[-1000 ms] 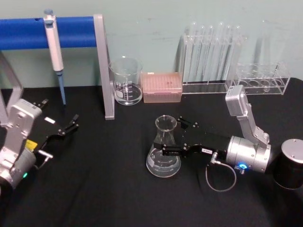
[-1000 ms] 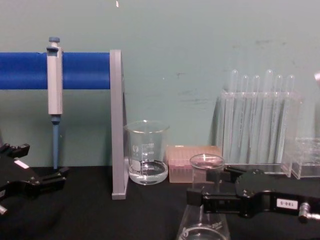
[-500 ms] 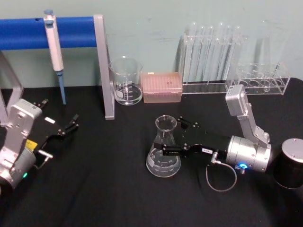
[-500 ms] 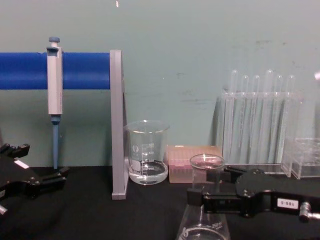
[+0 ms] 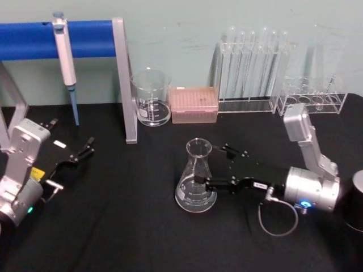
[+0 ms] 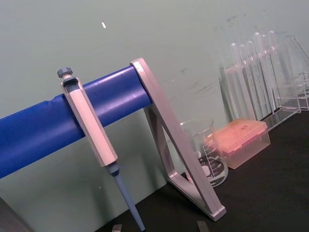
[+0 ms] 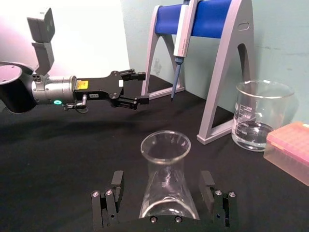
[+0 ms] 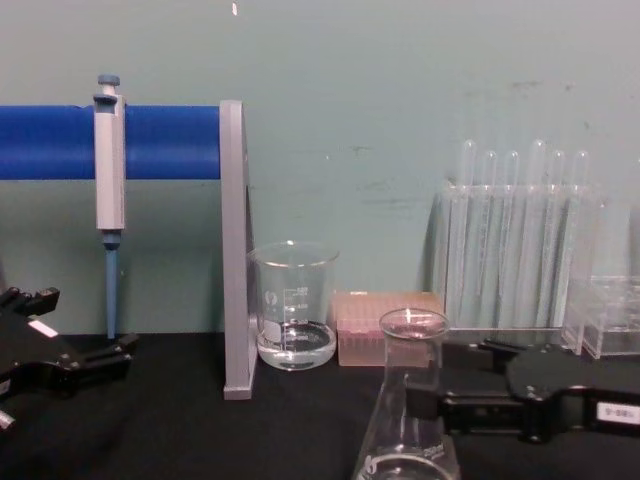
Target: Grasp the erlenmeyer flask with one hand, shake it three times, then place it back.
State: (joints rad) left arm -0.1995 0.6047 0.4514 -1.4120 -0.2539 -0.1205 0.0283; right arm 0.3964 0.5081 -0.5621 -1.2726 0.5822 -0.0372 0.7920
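The erlenmeyer flask (image 5: pixel 196 182) stands upright on the black table (image 5: pixel 125 226), in front of the beaker (image 5: pixel 151 97) and the pink tip box (image 5: pixel 194 104). The right gripper (image 5: pixel 214 168) lies just beside it on the right, fingers (image 7: pixel 112 193) spread clear of the glass on either side. The left gripper (image 5: pixel 85 150) rests parked at the table's left, its fingers parted.

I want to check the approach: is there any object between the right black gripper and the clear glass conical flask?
Nothing visible. The right black gripper is open, right beside the clear glass conical flask standing on the black table.
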